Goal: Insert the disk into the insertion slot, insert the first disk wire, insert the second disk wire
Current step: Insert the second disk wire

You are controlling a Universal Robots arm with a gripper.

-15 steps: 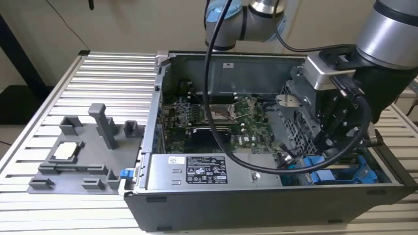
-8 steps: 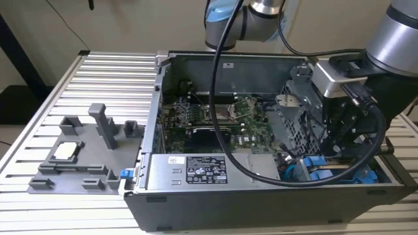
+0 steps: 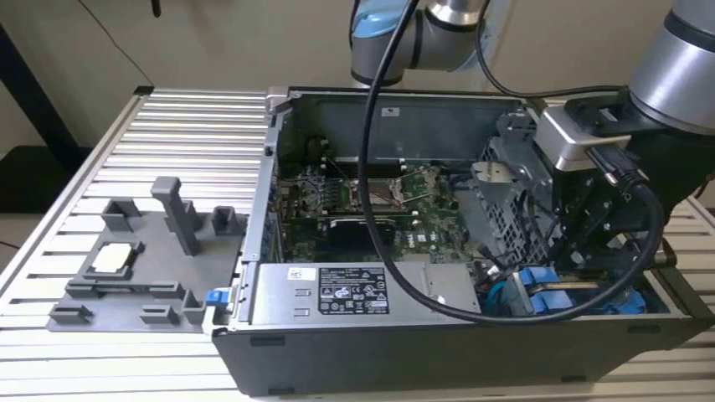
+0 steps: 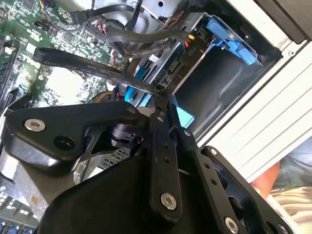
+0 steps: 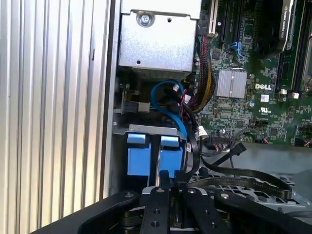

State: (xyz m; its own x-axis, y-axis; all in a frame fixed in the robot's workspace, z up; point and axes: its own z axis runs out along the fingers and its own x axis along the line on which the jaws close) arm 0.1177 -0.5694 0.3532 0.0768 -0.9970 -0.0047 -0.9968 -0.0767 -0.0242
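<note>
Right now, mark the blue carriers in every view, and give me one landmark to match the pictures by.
Exterior view: blue carriers sit low in the open case, toward the exterior view's right, beside the labelled silver box.
First wrist view: two blue carriers side by side, next to the black cables.
Second wrist view: one carrier's blue tab by the case edge.
Shared landmark: the green motherboard.

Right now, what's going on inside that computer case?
The arm has its end effector down inside the open computer case, at the corner by the drive cage. It is shut on a thin black flat cable, beside the two blue-tabbed carriers already sitting in their bays. The silver power-supply box sits alongside.
</note>
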